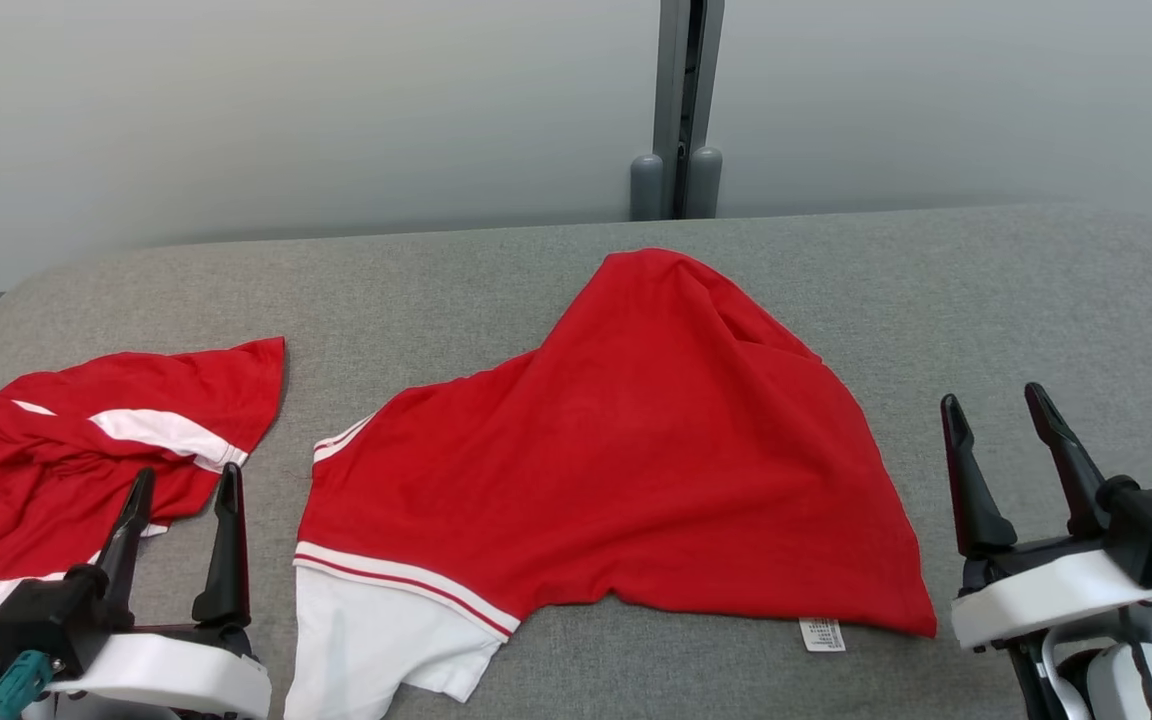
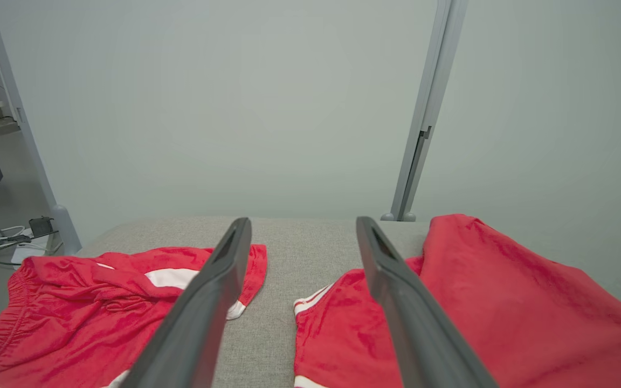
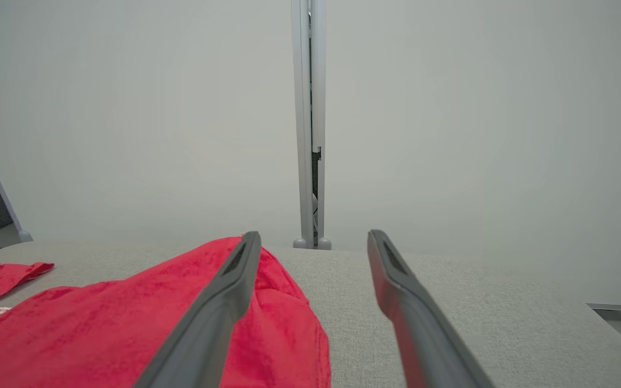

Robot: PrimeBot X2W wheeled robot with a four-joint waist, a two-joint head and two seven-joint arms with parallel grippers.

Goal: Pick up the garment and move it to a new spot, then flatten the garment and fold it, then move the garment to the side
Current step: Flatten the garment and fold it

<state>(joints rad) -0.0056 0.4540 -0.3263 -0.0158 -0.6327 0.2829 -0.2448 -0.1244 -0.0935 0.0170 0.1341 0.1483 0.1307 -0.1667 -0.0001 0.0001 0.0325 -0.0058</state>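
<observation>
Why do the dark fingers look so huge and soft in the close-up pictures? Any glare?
Head view: soft even light, no glare, red-and-white garment sharp. Left wrist view: wide lens swells left gripper's near fingers; grey metal post leans. Right wrist view: right gripper's fingers blur near lens.

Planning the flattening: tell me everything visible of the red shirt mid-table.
The red shirt is soft, knit-looking fabric, lying crumpled and folded over itself on the grey table, tapering to a rounded peak at the far end. A white sleeve with striped trim sticks out at its near left; a white label shows at its near hem. The left claw and the right claw stand open beside it, not touching it.
</observation>
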